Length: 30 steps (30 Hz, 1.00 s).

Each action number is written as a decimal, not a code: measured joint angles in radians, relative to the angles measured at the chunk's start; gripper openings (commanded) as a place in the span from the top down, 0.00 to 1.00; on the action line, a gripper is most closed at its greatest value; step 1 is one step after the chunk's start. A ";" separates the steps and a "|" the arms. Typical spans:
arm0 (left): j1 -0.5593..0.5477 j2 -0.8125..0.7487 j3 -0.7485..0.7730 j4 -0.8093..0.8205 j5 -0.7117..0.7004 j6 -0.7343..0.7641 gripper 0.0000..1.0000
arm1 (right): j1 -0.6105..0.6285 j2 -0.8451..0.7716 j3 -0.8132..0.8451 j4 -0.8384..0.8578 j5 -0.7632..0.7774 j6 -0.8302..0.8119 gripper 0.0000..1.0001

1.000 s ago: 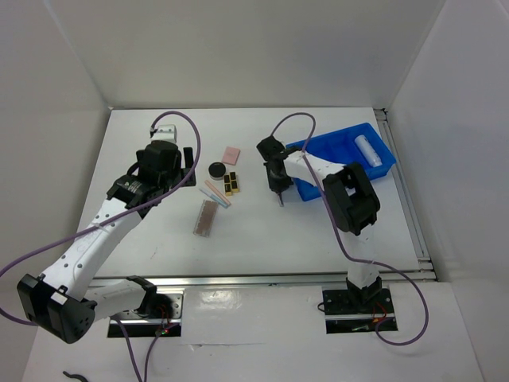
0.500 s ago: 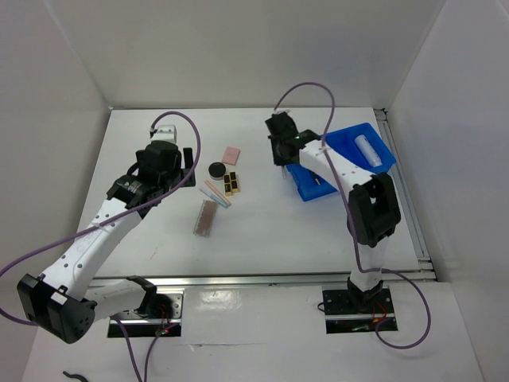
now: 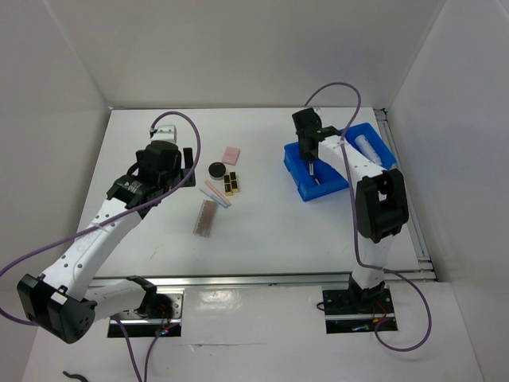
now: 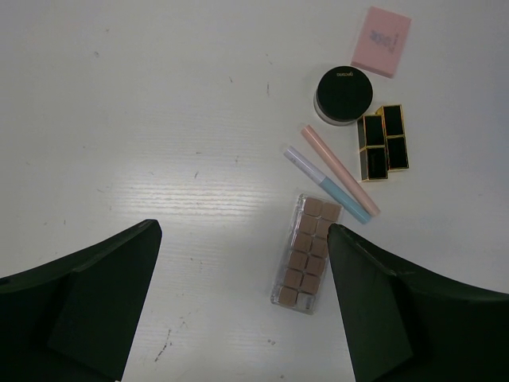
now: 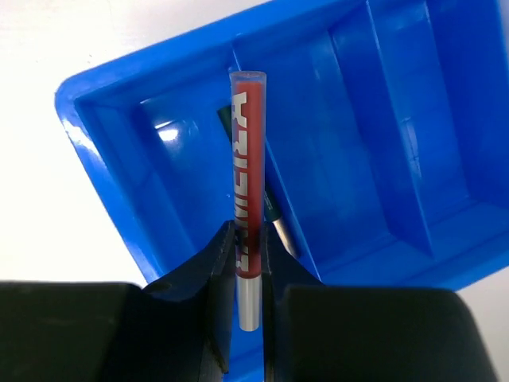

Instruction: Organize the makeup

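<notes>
From above, the right gripper [image 3: 308, 157] hangs over the blue tray [image 3: 318, 189]. The left gripper [image 4: 242, 231] is wide open and empty above the black compact [image 4: 344, 94], pencils [image 4: 334, 171] and brown palette [image 4: 308, 255] on the table [image 4: 119, 95]. The right one pinches a red stick [image 5: 247, 159] by its end over the tray; it could tip and land across a wall.

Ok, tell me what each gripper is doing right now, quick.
Left gripper: open, holding nothing.
Right gripper: shut on the red tube, above the blue tray.
</notes>
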State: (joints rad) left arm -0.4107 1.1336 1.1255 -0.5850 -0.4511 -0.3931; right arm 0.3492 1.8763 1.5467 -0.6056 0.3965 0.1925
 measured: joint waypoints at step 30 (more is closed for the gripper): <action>0.008 0.000 0.033 -0.142 -0.215 -0.259 0.00 | 0.505 0.340 0.423 -0.061 -0.216 0.077 0.51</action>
State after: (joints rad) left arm -0.4030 1.1339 1.1587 -0.7269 -0.6662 -0.6525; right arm 0.8543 2.2158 1.9694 -0.6670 0.1802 0.2695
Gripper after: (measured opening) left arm 1.001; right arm 0.492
